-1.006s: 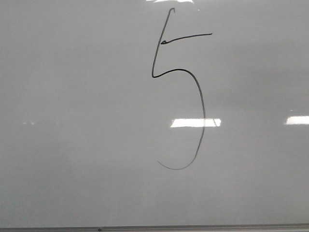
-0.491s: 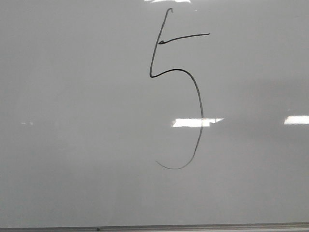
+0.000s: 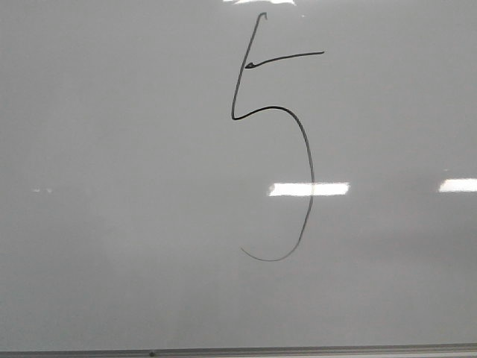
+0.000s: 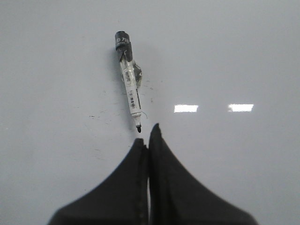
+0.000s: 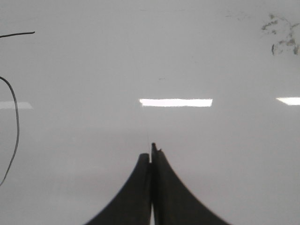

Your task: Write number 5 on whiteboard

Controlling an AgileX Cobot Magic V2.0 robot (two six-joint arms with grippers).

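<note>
The whiteboard (image 3: 112, 186) fills the front view. The number 5 (image 3: 287, 57) is drawn on it in thin black line, right of centre, with a slanted stem, short top bar and round belly. No gripper shows in the front view. In the left wrist view my left gripper (image 4: 146, 133) is shut and empty above the whiteboard (image 4: 243, 56). A black-capped marker (image 4: 131, 89) lies on the board, its bare tip just beyond my fingertips. My right gripper (image 5: 151, 151) is shut and empty over the whiteboard (image 5: 211, 56). Part of the number 5 (image 5: 17, 117) shows at that view's edge.
A thin dark grey edge strip (image 3: 298, 350) runs along the near side of the board. Bright glare patches (image 3: 308, 189) lie on the surface. Grey ink smudges (image 5: 281, 35) mark the board in the right wrist view.
In the front view the number 5 sits a few pixels further left than one second ago, and the glare patch has shifted a little. Nothing else differs.
</note>
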